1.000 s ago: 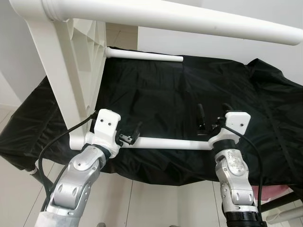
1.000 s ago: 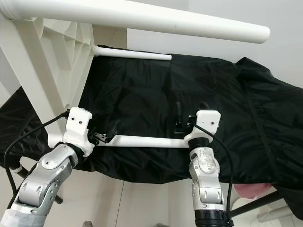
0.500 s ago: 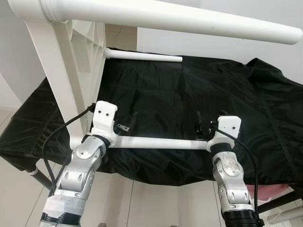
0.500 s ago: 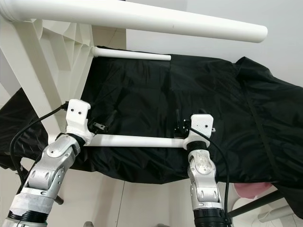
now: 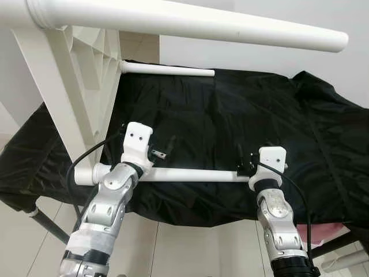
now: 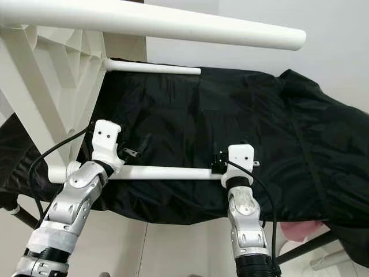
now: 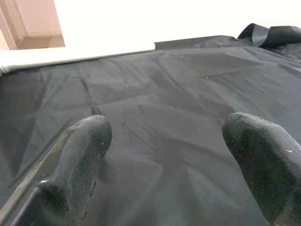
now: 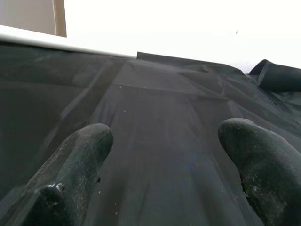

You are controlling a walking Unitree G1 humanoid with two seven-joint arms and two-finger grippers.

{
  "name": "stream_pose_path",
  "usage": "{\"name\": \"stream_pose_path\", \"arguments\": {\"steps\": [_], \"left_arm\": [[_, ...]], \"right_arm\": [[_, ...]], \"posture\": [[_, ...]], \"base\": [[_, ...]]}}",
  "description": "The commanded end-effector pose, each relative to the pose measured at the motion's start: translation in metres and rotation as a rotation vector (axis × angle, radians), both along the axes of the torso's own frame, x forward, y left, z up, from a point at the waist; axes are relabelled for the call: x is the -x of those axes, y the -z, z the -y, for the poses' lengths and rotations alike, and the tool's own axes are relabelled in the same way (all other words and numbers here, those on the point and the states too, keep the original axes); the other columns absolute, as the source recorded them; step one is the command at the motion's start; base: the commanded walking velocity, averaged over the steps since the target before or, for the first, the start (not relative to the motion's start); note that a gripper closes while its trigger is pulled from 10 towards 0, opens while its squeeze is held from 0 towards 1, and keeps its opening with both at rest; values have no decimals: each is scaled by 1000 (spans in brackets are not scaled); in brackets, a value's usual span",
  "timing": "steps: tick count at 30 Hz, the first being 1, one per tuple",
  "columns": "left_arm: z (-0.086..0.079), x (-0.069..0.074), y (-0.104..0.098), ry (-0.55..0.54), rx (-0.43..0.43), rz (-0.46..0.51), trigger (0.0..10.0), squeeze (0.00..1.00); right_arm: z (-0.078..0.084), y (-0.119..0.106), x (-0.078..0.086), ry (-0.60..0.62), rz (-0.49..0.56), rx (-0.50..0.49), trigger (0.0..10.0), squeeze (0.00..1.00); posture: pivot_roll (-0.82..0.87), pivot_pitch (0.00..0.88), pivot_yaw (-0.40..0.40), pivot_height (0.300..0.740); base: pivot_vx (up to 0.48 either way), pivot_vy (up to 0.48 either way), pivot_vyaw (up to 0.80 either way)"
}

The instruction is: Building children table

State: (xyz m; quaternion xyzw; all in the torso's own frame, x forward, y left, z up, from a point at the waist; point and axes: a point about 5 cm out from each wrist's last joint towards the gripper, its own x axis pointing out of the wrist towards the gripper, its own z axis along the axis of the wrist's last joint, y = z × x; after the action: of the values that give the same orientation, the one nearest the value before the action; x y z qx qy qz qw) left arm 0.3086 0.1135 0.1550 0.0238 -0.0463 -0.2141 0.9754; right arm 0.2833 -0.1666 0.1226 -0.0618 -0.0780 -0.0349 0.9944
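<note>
Both grippers sit low at the near edge of a black cloth (image 5: 230, 121) that covers a raised surface. Left gripper (image 5: 162, 151) reaches over the near white table leg (image 5: 190, 175), a round tube lying crosswise along the cloth's front edge; in the left wrist view its two black fingers (image 7: 77, 165) stand wide apart with nothing but cloth between them. Right gripper (image 5: 243, 162) is at the tube's other end, its white wrist block right above the tube tip; in the right wrist view its fingers (image 8: 75, 160) are likewise spread, empty, pointing across the cloth. Whether either wrist actually rests on the tube cannot be told.

That near leg runs from the upturned white plastic tabletop (image 5: 86, 86) on the robot's left, where its end meets a corner socket just beside the left forearm. The tabletop stands on edge, its ribbed underside facing the cloth. A second white leg (image 5: 167, 70) juts from it farther back, lying over the cloth's far edge. A third, thicker-looking leg (image 5: 190, 23) crosses the top of the head views, close to the camera. Pale floor tiles (image 5: 190, 248) show below the cloth, and something pink (image 5: 331, 234) peeks out at the lower right.
</note>
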Motion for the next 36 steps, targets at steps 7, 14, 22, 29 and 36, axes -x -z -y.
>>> {"name": "stream_pose_path", "arguments": {"steps": [7,14,22,29,36], "left_arm": [[-2,-4,3,-64,-5,-1,10000,0],[0,-5,3,-56,1,7,10000,0],[2,-5,1,-62,5,26,10000,0],[8,-4,-1,-70,29,24,10000,0],[16,2,3,-41,38,11,10000,0]], "right_arm": [[2,2,-2,11,-1,16,10000,0],[3,3,-1,15,-5,32,10000,0],[5,4,1,15,-11,39,10000,0],[4,5,1,0,-11,44,10000,0],[4,5,-1,-5,-6,25,10000,0]], "posture": [[-55,0,-34,740],[-60,0,-39,740],[-56,0,-47,740],[-46,0,-50,740],[-26,0,-66,740]], "base": [[0,-315,0],[0,-331,0],[0,-271,0],[0,0,0],[0,0,0]]}}
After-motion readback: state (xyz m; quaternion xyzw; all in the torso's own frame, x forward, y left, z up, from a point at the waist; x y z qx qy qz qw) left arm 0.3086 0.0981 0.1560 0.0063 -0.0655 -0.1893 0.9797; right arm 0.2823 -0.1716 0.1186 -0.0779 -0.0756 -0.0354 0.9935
